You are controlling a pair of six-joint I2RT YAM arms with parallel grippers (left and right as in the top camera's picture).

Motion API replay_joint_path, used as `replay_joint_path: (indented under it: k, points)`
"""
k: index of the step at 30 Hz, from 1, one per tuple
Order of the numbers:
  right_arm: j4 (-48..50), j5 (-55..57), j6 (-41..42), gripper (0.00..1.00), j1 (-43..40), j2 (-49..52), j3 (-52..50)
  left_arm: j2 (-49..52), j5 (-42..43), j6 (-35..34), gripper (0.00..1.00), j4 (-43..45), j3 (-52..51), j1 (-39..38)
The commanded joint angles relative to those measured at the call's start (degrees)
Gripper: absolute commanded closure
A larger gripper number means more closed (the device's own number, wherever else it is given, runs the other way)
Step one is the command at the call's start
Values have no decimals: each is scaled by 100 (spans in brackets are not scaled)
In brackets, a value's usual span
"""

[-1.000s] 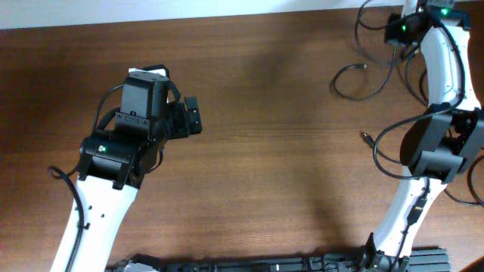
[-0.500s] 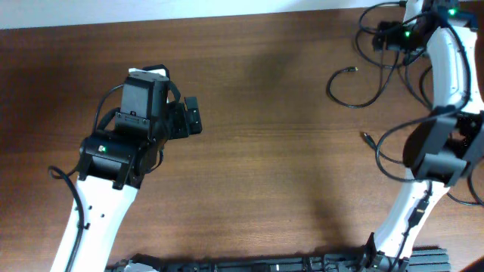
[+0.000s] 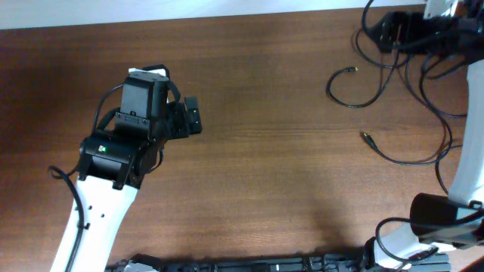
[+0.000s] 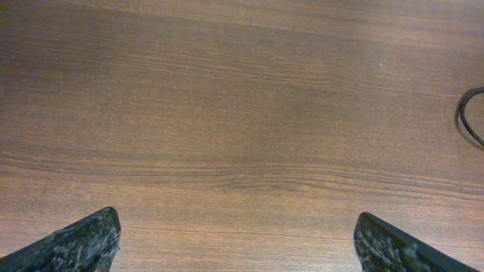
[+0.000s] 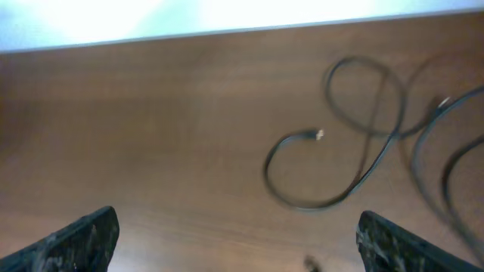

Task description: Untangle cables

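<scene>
Cables (image 5: 310,206) are spread in loose loops over the upper right of the bench (image 3: 287,151), as seen from overhead. One plug end (image 3: 352,69) is turned away from the frame's centre, and a second plug (image 3: 365,137) lies below it, its strand trailing off to the lower right. The right jaws are set at the top right corner of the overhead frame, close above the denser crossings. In the blurred wrist view they are seen wide apart with nothing between them, and the loops lie ahead and right of their centre line. The left jaws are also spread wide and empty at the left of the bench, well apart from the cords. They are pointed to the right across bare wood, and only a sliver of cord (image 4: 467,121) is caught at the right edge of that wrist view. The right arm (image 3: 470,151) is judged much the nearer. The nearest loop is laid roughly crosswise to the jaws' approach, so the next grasp is likely best made there.
</scene>
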Motion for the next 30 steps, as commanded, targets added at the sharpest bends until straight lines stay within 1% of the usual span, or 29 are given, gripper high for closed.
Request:
replay_joint_path:
  k: [1, 6, 11, 13, 21, 26, 30]
  points:
    - [-699, -35, 24, 1, 249, -144, 33, -35, 44, -13, 1, 2, 15, 31]
    - [-1436, 505, 26, 1, 540, -142, 33, -35, 42, -13, 1, 2, 15, 31]
    - [-1961, 520, 20, 2, 804, -142, 26, -35, 44, -13, 1, 2, 15, 31]
    - [-2205, 518, -225, 1, 964, -142, 26, -35, 44, -13, 1, 2, 15, 31]
    - [-2201, 946, -275, 1, 1718, -136, -94, -35, 42, -13, 1, 2, 15, 31]
    - [-2203, 920, -249, 1, 1742, -136, -96, -35, 44, -13, 1, 2, 15, 31]
    - [-2175, 586, -251, 1, 1742, -136, -96, -35, 42, -13, 1, 2, 15, 31]
